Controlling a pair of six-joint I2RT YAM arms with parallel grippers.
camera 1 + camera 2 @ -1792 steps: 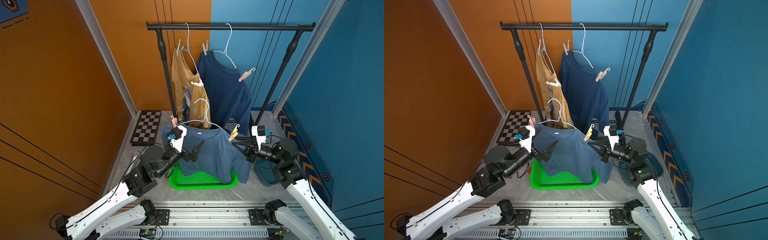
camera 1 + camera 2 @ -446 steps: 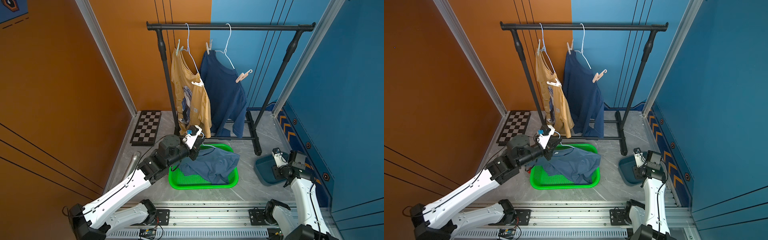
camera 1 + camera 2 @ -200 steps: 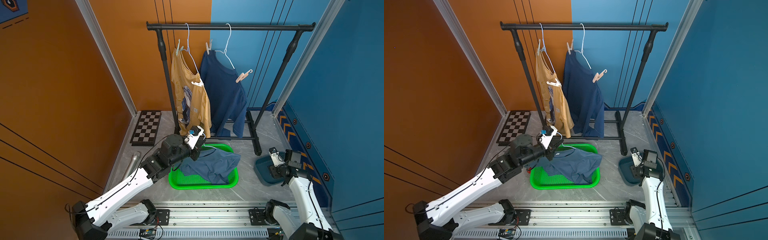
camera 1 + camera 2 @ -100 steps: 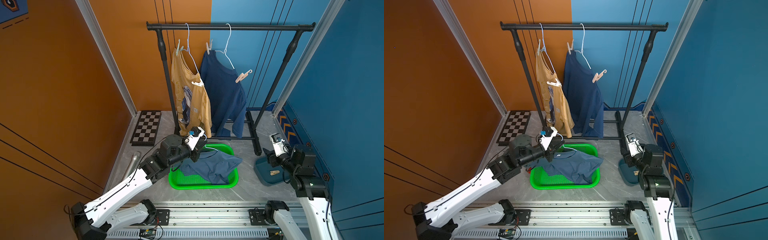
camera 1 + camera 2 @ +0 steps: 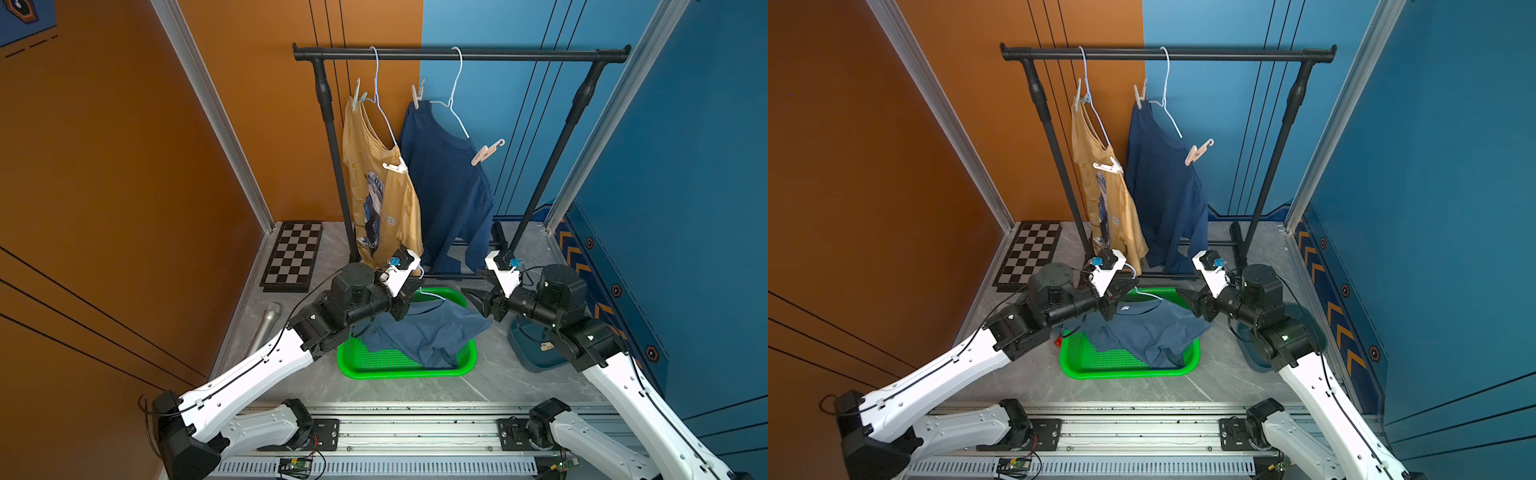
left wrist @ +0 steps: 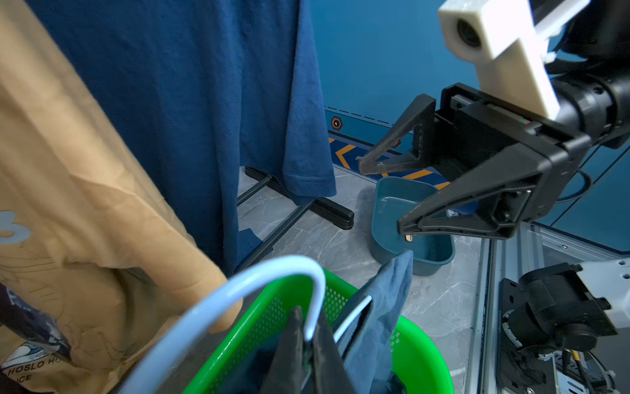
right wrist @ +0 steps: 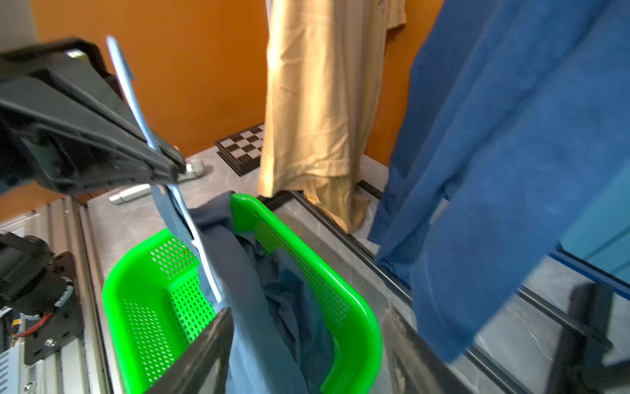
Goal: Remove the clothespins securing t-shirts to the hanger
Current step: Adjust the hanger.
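Holding the hanger (image 6: 272,269) of the slate shirt (image 5: 428,332) over the basket (image 5: 399,370), our left gripper (image 6: 308,324) is closed on its wire. Our right gripper (image 5: 477,300) has jaws apart beside that shirt. We see four clothespins (image 5: 484,153) on the yellow shirt (image 5: 374,166) and navy shirt (image 5: 449,187); one lies in the bin (image 5: 536,361).

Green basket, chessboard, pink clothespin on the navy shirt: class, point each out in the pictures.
green basket (image 5: 399,371): in a top view, front rim.
chessboard (image 5: 293,257): in a top view, board's middle.
pink clothespin (image 5: 484,153): in a top view, its body.
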